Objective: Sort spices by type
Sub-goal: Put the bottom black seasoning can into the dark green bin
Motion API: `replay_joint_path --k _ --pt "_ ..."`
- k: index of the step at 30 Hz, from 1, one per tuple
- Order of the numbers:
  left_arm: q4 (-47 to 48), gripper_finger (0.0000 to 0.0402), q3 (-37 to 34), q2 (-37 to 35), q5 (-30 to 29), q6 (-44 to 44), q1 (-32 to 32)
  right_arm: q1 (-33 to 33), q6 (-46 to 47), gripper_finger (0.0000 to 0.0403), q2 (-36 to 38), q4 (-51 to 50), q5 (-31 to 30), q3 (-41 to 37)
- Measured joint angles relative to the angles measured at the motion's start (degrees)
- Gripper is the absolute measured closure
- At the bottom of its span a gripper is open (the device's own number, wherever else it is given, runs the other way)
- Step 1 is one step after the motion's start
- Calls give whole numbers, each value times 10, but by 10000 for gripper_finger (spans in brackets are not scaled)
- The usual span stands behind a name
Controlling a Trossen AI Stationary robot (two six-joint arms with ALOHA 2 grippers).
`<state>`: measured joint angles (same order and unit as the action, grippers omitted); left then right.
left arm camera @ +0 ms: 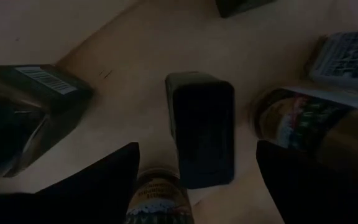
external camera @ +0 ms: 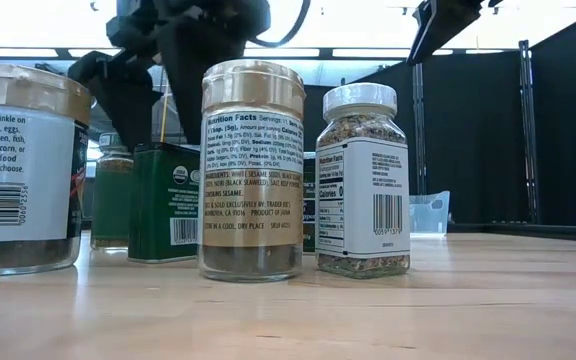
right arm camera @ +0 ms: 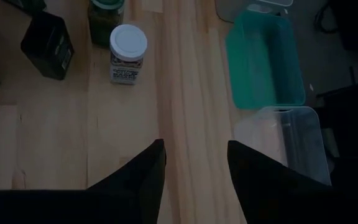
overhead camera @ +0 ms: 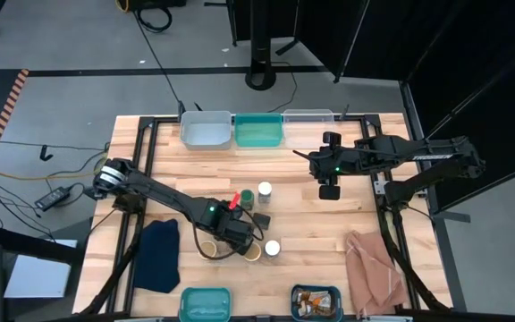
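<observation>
The left gripper (overhead camera: 236, 229), fingers apart, hangs over the crowded jars (overhead camera: 272, 248) mid-table (all upright, a dark box (left arm camera: 201, 127) between its fingers), while the right gripper (overhead camera: 330, 166), also apart, waits over bare wood.

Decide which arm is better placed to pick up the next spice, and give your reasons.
Left, probably. The left gripper hangs open right over the spice cluster, with a dark box between its fingers. The right gripper is open too, but over bare table nearer the bins.
</observation>
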<state>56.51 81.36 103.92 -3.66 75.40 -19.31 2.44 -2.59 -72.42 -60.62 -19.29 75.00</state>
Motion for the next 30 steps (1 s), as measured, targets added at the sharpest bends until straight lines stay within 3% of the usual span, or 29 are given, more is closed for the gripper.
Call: replay_joint_path --k 24,30 --pt "-28 73 0 12 -23 -3 1 0 1 221 0 0 7 0" --pt "-30 73 -1 41 3 -17 1 0 2 221 0 0 14 0"
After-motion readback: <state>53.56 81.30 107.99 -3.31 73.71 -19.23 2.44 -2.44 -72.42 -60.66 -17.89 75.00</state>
